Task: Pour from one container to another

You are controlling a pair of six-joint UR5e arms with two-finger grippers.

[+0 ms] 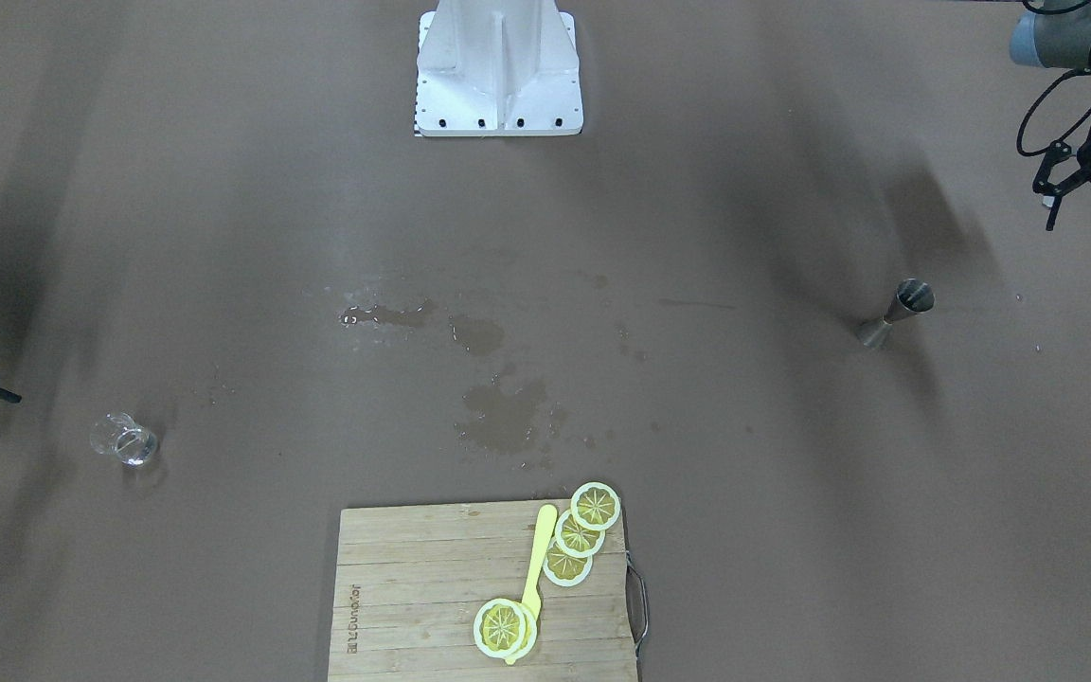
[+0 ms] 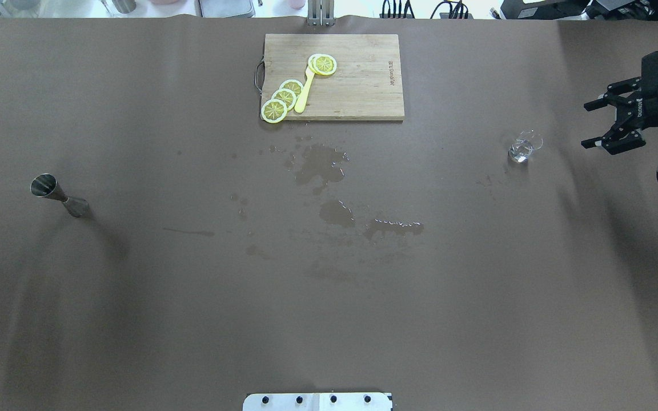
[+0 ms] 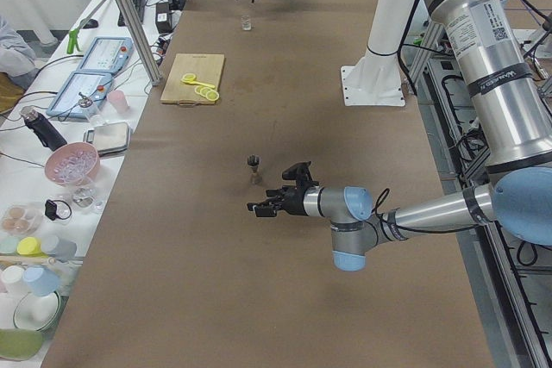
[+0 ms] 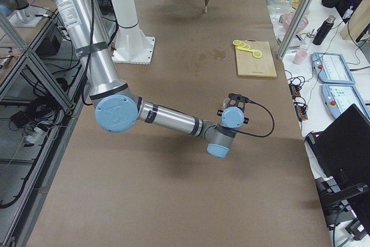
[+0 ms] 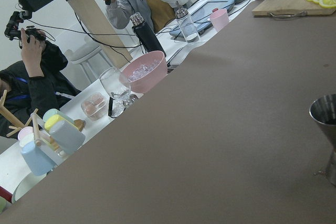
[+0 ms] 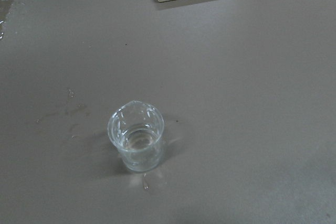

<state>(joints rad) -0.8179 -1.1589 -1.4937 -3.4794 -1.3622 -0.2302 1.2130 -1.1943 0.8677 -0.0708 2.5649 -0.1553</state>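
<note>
Brown tabletop, jigger and glass upright (long axes vertical, mouths up), left fingers and right fingers spread, empty

Bright, even light from overhead. Broad soft shadows streak the brown table; wet patches glint. The glass is sharp, the left wrist view's far background slightly soft.

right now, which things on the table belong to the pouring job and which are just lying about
For the job: small glass, metal jigger.

Lying about: wooden cutting board, lemon slices, yellow utensil, wet patches.
</note>
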